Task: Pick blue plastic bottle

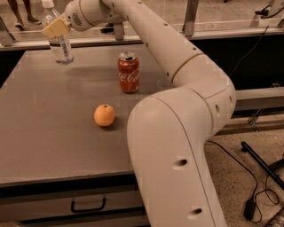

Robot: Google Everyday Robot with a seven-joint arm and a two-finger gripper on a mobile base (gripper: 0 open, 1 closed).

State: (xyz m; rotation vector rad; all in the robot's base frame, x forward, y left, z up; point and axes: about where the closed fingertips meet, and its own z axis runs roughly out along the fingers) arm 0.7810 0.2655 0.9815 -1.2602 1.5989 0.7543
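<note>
My end effector (53,26) is at the far left corner of the table (49,146), closed on the upper part of the blue plastic bottle (61,48). One tan finger pad (57,28) lies slantwise across the bottle's front, pressed against it. The opposite finger is hidden behind the bottle, so I judge the grip from that one pad. The bottle is upright, its white cap (48,3) cut off by the top edge of the view. I cannot tell whether its base rests on the table or hangs just above it. A red soda can (128,73) stands well apart to the bottle's right, and an orange (104,115) lies nearer the front edge. My own arm (177,71) covers the table's right side.
</note>
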